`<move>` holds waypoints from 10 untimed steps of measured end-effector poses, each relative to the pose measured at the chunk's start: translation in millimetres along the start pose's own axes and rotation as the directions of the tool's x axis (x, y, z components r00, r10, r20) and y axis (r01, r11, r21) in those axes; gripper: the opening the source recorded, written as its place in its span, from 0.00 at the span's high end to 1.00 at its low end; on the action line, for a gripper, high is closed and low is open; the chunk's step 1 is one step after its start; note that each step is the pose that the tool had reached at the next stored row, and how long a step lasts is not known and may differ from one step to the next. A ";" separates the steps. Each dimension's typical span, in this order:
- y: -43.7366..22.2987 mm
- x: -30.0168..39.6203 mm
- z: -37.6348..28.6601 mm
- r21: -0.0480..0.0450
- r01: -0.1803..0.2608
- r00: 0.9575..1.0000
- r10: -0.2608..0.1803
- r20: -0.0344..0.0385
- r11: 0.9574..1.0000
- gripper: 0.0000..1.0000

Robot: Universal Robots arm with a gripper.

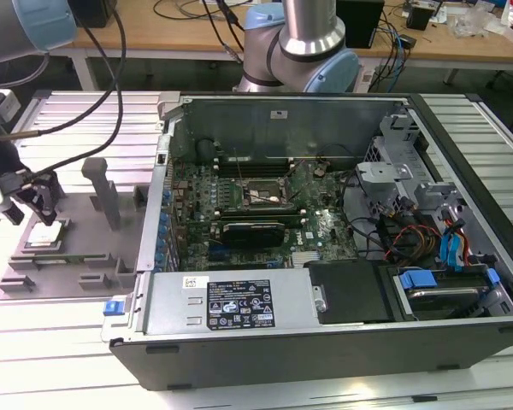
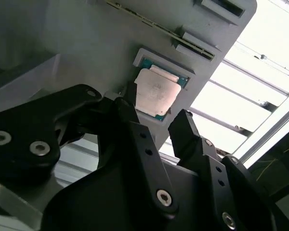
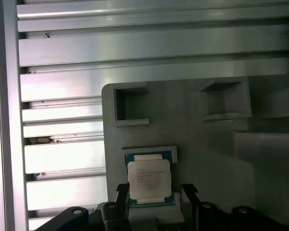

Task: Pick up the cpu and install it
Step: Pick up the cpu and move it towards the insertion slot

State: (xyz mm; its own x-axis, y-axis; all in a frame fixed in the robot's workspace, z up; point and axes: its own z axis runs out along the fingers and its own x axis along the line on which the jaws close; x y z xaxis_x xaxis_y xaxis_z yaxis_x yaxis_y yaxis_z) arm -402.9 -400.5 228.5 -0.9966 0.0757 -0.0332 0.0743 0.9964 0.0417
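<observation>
Beside the opened steel computer case (image 1: 239, 320), at its nine o'clock in the exterior view, the black jointed hand (image 1: 32, 207) hangs with fingers spread above a grey moulded plastic tray (image 1: 77, 256) on the ribbed aluminium bench (image 1: 60, 342). The cpu (image 3: 149, 179) (image 2: 156, 91), square with a matte silvery lid rimmed in green, lies flat in the tray's recess, flanked by blunt fingertips (image 2: 183, 122) in both wrist views.
</observation>
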 end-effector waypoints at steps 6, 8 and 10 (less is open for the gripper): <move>-0.9 0.7 20.8 0.000 0.000 1.000 0.000 0.000 1.000 0.45; -1.0 0.8 21.9 0.000 0.000 1.000 0.000 0.000 1.000 0.45; -0.9 0.6 22.4 0.000 0.000 1.000 0.000 0.000 1.000 0.38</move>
State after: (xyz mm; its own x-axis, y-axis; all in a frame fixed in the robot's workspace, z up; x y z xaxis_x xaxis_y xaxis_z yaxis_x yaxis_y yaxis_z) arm -402.7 -400.5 206.1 -0.9966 0.0757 -0.0330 0.0743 0.9964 0.0414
